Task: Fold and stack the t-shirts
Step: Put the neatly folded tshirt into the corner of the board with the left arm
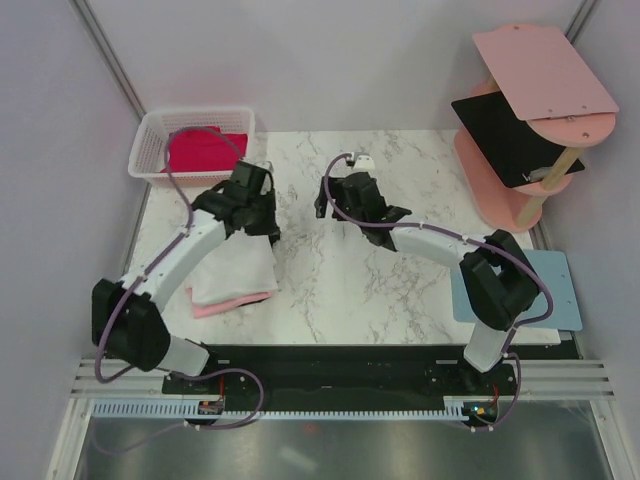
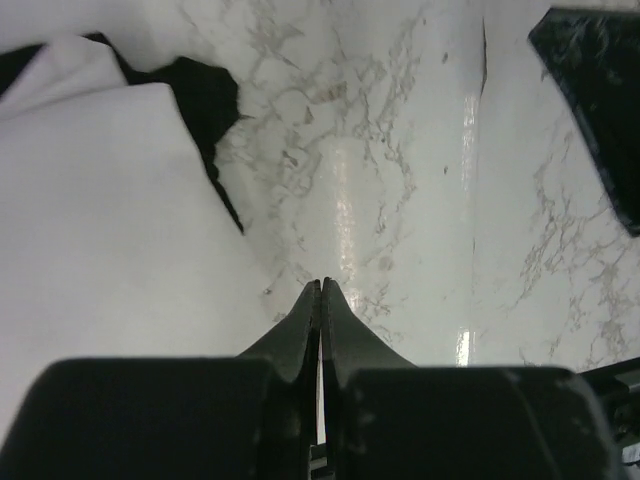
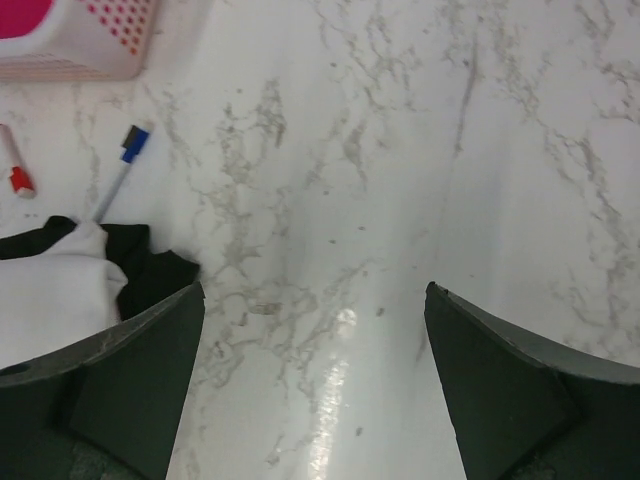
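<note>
Jaws pressed together on left gripper point(image 2: 320, 285), pinching nothing; spread wide and empty on right gripper point(image 3: 315, 300), over bare marble table point(image 1: 400, 300). White t-shirt point(image 1: 245, 265) folded just beside the shut jaws, edges of black t-shirt point(image 2: 205, 95) and pink t-shirt point(image 1: 235, 303) peeking from beneath. Magenta-red t-shirt point(image 1: 200, 150) in basket point(image 1: 150, 140), beyond the shut jaws. Judged: stacking step, three down; next calls for lowering the shut jaws at the stack's right edge, pushing it left to straighten it

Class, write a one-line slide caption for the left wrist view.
Left gripper, jaws shut, over the marble table beside the white t-shirt lying on the black t-shirt.
</note>
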Motion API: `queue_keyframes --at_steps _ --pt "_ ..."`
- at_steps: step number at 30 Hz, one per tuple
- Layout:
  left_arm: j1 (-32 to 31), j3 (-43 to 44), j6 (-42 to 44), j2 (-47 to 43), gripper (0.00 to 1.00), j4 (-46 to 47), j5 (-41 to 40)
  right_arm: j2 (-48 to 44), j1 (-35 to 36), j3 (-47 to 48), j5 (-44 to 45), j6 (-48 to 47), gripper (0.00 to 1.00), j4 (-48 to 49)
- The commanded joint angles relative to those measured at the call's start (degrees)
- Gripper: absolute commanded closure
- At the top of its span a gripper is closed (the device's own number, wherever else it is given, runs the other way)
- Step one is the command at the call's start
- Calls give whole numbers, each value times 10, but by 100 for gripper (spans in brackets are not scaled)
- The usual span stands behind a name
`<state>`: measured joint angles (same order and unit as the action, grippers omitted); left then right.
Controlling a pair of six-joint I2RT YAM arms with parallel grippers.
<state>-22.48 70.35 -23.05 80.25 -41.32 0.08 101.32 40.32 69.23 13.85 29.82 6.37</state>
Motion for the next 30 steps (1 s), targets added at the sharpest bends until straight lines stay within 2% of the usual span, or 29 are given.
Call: queue_keyframes --at_steps 1,7,16,24,30 --pt "-57 20 -64 89 98 16 -23 -2 -50 -18 -65 18 2 -33" --pt "-72 7 -97 186 98 2 -29 1 -92 -37 -113 22 2 -37" --pt "-64 7 -118 238 98 -80 -101 12 -124 -44 -152 32 2 -32" --pt "-2 -31 -95 232 98 -104 -99 13 -144 -48 -174 35 2 -25" --pt "84 -72 -45 185 98 -118 -97 20 -154 -51 -192 48 2 -14"
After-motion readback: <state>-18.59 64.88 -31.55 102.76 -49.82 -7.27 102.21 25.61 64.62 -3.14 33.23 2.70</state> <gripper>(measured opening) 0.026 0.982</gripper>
